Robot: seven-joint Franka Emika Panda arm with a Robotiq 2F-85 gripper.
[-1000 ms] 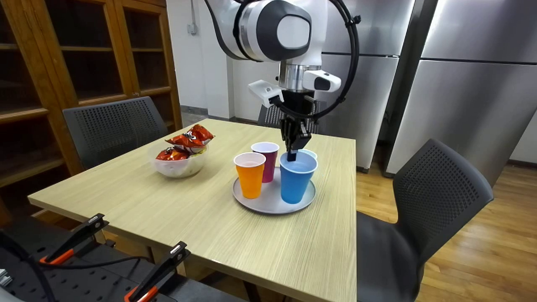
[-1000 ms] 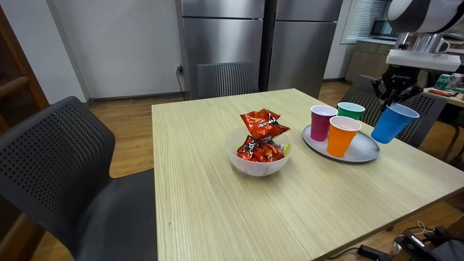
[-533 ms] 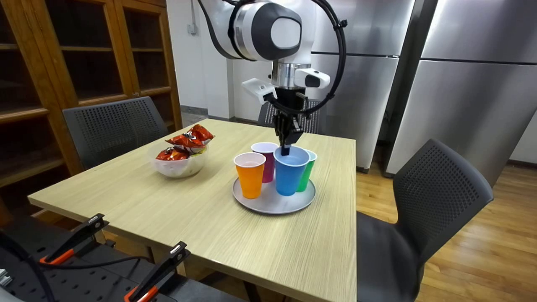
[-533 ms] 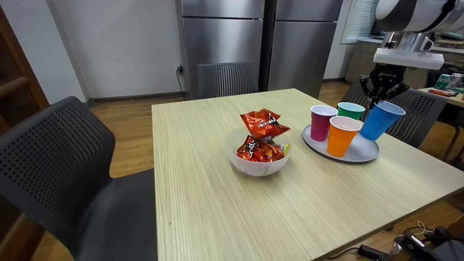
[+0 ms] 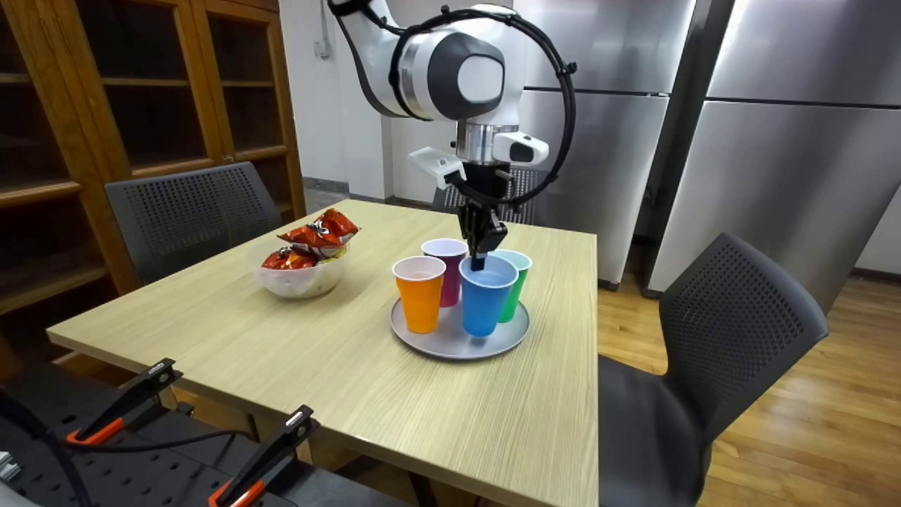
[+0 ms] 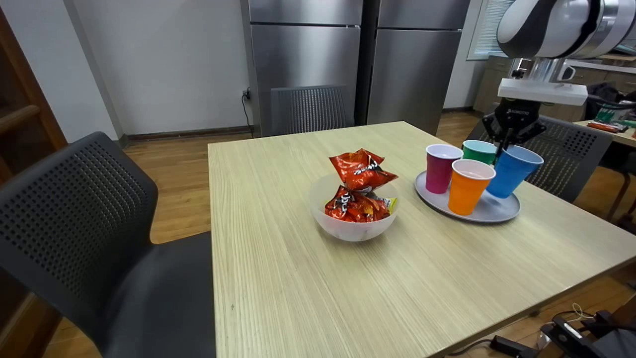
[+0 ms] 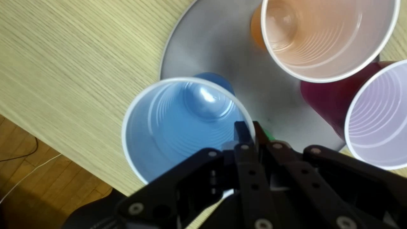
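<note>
Blue cup [image 7: 186, 127] lower, in gripper [image 7: 253, 132]

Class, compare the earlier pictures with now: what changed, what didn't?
The gripper, shut throughout on the blue cup, carried it leftward in both exterior views, then lowered it slightly. The green cup, orange cup, purple cup, plate and bowl stayed put.
</note>
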